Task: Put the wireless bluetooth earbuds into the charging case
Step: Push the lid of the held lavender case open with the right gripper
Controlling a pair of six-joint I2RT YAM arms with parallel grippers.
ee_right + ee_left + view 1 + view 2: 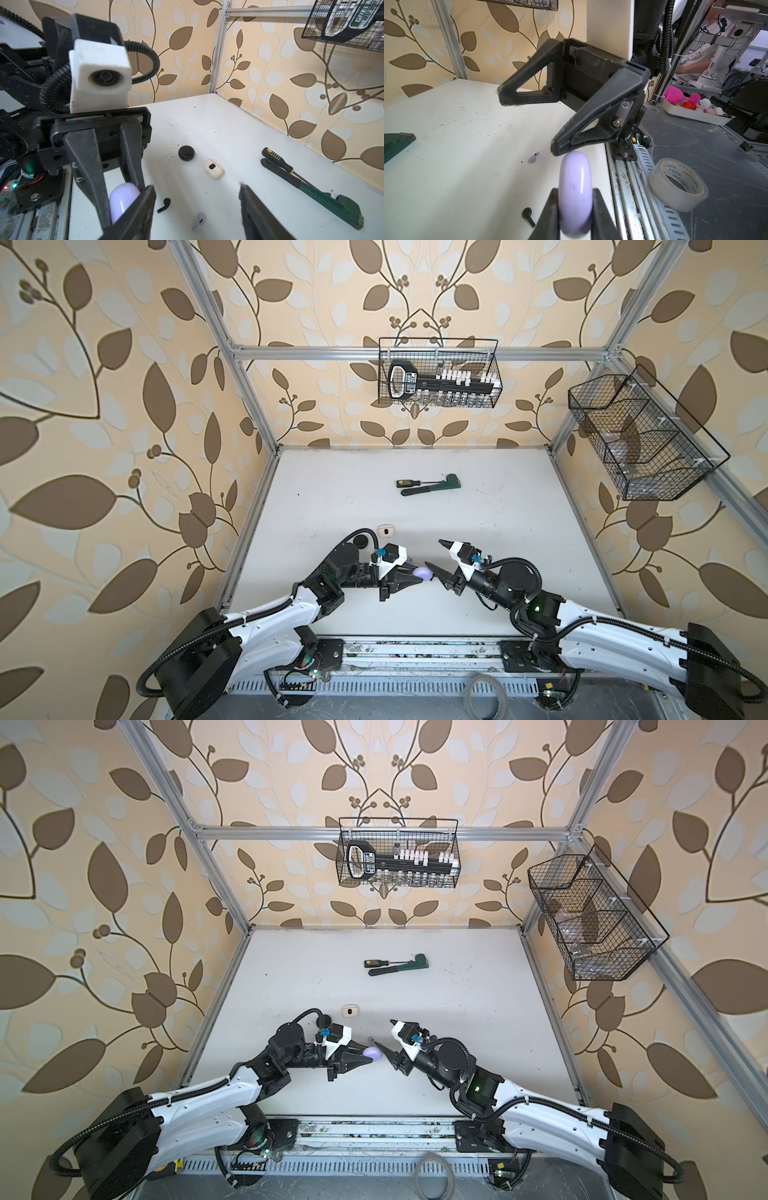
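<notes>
My left gripper (575, 190) is shut on a pale lavender charging case (575, 176), held off the table in both top views (424, 572) (371, 1052). My right gripper (197, 187) stands open opposite it, and one of its fingertips (556, 147) is just beside the case's free end. A lavender earbud (199, 220) lies on the white table (228, 128) below and ahead of the right gripper's open fingers, also visible in the left wrist view (534, 157). A black earbud (164, 204) lies close to it, near the left gripper (528, 215). Nothing is between the right fingers.
A closed white case (385, 530) and a black round case (186, 153) sit behind the left gripper. A screwdriver and green wrench (428, 485) lie further back. Wire baskets (438, 373) hang on the walls. A tape roll (679, 185) lies off the table's front edge.
</notes>
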